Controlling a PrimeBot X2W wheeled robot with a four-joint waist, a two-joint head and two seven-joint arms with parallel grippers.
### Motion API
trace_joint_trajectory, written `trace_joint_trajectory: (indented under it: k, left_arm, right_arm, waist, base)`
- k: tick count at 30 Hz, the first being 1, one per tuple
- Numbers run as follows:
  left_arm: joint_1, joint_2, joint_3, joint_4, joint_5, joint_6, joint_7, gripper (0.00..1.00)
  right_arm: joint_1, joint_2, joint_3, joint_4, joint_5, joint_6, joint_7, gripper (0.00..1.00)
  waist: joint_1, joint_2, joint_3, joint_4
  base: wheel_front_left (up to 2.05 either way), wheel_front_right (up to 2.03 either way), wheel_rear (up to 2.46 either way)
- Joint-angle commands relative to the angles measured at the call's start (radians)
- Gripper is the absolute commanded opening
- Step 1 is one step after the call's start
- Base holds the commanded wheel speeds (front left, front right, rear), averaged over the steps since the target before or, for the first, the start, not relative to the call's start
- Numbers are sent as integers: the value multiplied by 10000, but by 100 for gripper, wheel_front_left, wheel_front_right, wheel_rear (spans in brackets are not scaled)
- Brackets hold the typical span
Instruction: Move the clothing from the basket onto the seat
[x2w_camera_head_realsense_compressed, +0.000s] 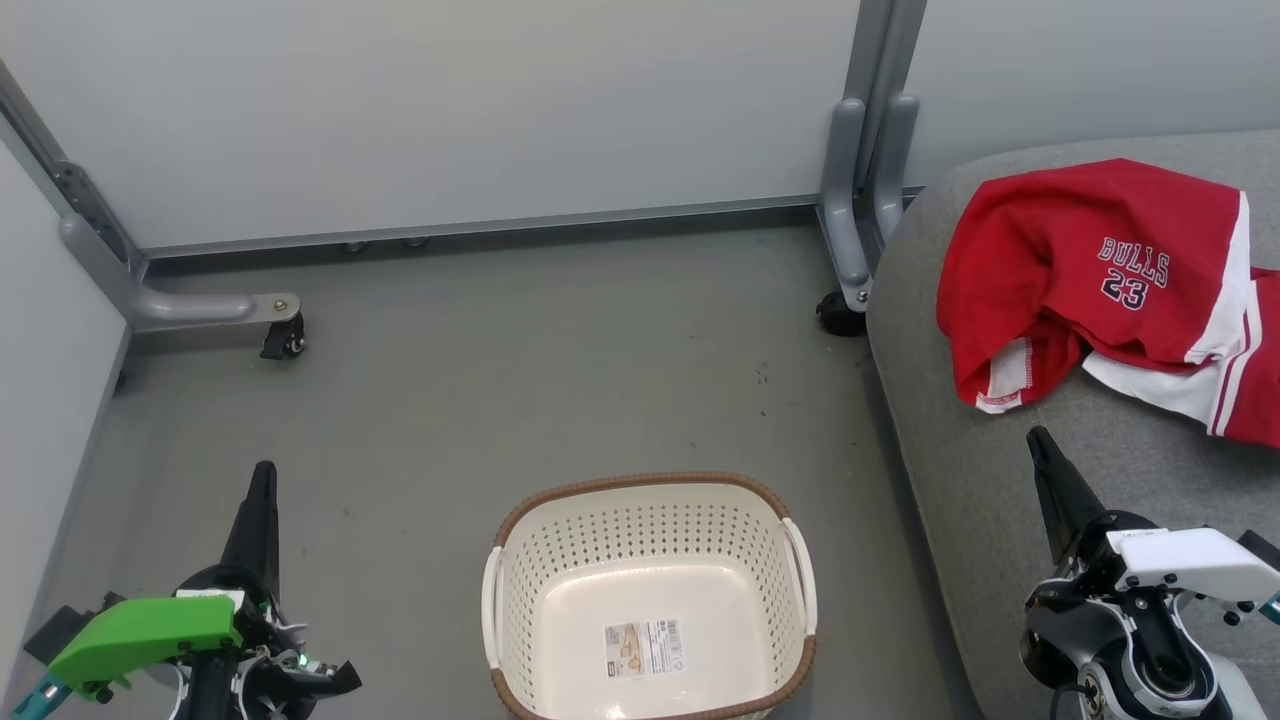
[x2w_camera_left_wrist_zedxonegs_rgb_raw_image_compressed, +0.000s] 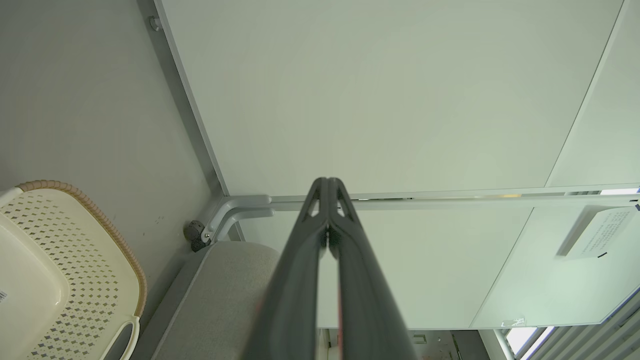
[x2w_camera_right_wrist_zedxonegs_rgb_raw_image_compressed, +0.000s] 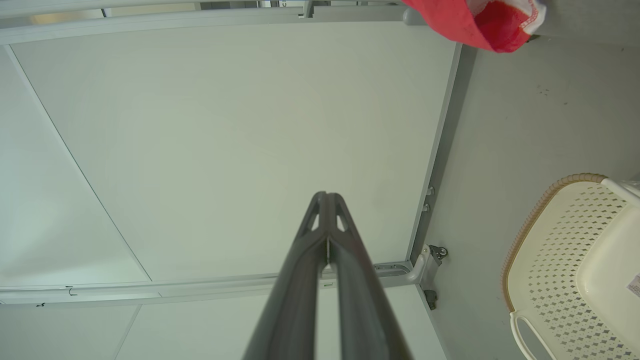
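Grey floor (x2w_camera_head_realsense_compressed: 500, 380) runs back to pale partition panels (x2w_camera_head_realsense_compressed: 450, 110) on castored metal feet (x2w_camera_head_realsense_compressed: 852, 290). The basket (x2w_camera_head_realsense_compressed: 640, 482) sits near and centre, empty except for a label (x2w_camera_head_realsense_compressed: 645, 647) on its bottom. The clothing (x2w_camera_head_realsense_compressed: 1090, 260) lies rumpled on the seat (x2w_camera_head_realsense_compressed: 960, 480) at the far right, one red piece over another. It looks soft, light and limp, so it would likely drape and drag; a pinch on a raised fold or the hem seems best. Left end effector (x2w_camera_head_realsense_compressed: 262, 495) and right end effector (x2w_camera_head_realsense_compressed: 1047, 462) are both closed tight, holding nothing. One partition foot stands just beside the seat's far corner.
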Motion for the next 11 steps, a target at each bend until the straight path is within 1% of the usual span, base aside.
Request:
trace_joint_trajectory:
  k: [1,11]
  left_arm:
    - [-120,-27,26,14,-28,-65,31,0]
    - [-121,-47,60,15,13,-65,61,0]
  right_arm:
    - [-59,24,-33,19,14,4,40,0]
    - [-63,32,-55,21,-17,4,64,0]
  waist:
    - [0,-1,-1,0]
    - [0,-1,-1,0]
  base:
    - [0,0,0]
    - [0,0,0]
